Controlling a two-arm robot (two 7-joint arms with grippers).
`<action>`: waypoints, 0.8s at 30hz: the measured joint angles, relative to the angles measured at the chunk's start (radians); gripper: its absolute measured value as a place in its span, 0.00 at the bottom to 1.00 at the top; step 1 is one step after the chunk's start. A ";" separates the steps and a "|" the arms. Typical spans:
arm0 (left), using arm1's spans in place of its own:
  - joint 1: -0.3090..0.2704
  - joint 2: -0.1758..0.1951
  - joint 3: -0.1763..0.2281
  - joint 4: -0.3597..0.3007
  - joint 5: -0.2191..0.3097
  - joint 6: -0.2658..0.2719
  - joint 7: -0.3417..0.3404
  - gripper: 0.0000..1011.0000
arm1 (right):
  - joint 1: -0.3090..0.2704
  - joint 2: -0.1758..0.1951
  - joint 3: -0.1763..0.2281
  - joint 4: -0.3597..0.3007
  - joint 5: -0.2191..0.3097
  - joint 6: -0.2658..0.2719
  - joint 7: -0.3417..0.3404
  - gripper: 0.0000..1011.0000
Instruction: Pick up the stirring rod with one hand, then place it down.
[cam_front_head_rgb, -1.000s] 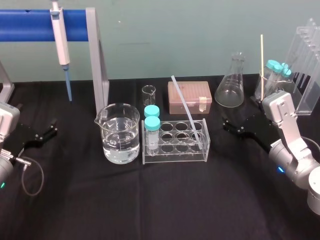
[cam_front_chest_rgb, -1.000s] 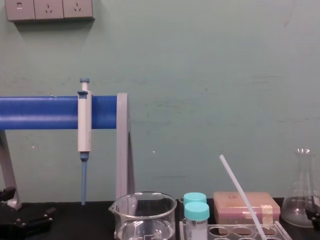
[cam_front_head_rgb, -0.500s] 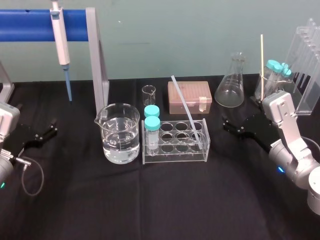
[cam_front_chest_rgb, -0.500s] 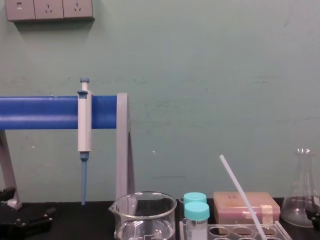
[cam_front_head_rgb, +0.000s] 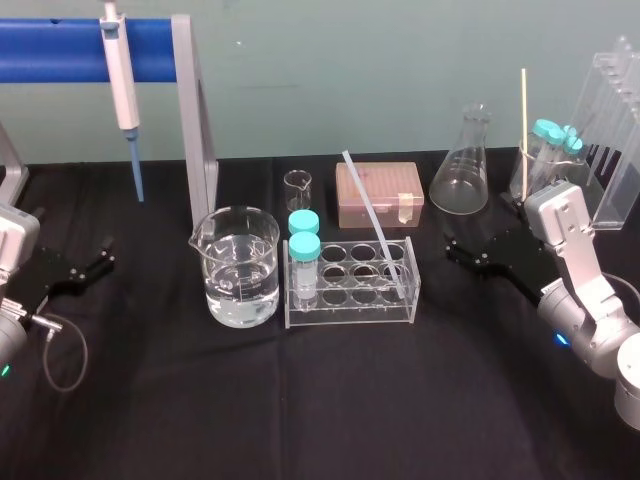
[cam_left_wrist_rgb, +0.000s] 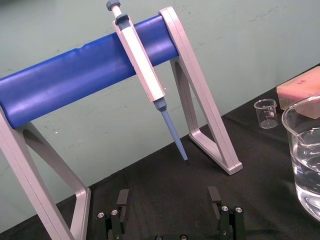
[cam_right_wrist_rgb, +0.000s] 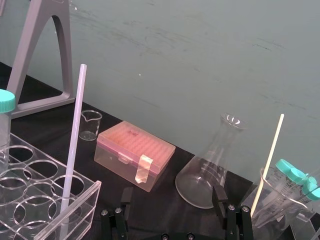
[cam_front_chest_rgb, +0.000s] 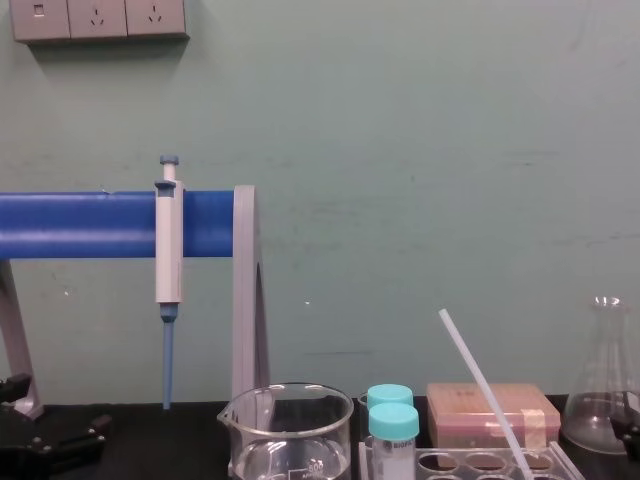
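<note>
1. Right gripper (cam_front_head_rgb: 453, 251) sits low over the black table (cam_front_head_rgb: 330, 400), right of the test-tube rack (cam_front_head_rgb: 350, 306). Its tips point back and left toward the gap between the pink tip box and the flask.
2. Jaws are spread wide with nothing between them. The right wrist view shows both fingers (cam_right_wrist_rgb: 126, 196) well apart.
3. Stirring rod (cam_front_head_rgb: 375, 225) stands tilted in a hole at the rack's right end. Its lower end is in the rack and its upper end leans back and to the left, over the pink tip box (cam_front_head_rgb: 377, 193).
4. Rod and right gripper are apart, no contact. The rod is near, to the gripper's left, with the rack's end wall between them.
5. In the right wrist view the rod (cam_right_wrist_rgb: 73, 145) rises from the rack, off to one side of the open fingers.
6. In the chest view the rod (cam_front_chest_rgb: 480, 390) slants up out of the rack.
7. Left gripper (cam_front_head_rgb: 98, 257) is parked at the table's far left, well apart from the rod, jaws also wide and empty.
8. On the left side, a large beaker (cam_front_head_rgb: 240, 265) with clear liquid sits just beside the rack.
9. Two teal-capped tubes (cam_front_head_rgb: 303, 247) stand in the rack's left end.
10. Conical flask (cam_front_head_rgb: 460, 180) stands behind the right gripper.
11. Pipette (cam_front_head_rgb: 120, 70) hangs on the blue stand (cam_front_head_rgb: 60, 50) at back left.
</note>
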 joint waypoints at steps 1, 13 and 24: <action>0.000 0.000 0.000 0.000 0.000 0.000 0.000 0.99 | 0.000 0.000 0.000 0.000 0.000 0.000 0.000 0.99; 0.000 0.000 0.000 0.000 0.000 0.000 0.000 0.99 | 0.002 -0.008 0.029 0.000 0.036 -0.039 0.070 0.99; 0.000 0.000 0.000 0.000 0.000 0.000 0.000 0.99 | 0.050 -0.042 0.032 0.013 0.071 -0.126 0.218 0.99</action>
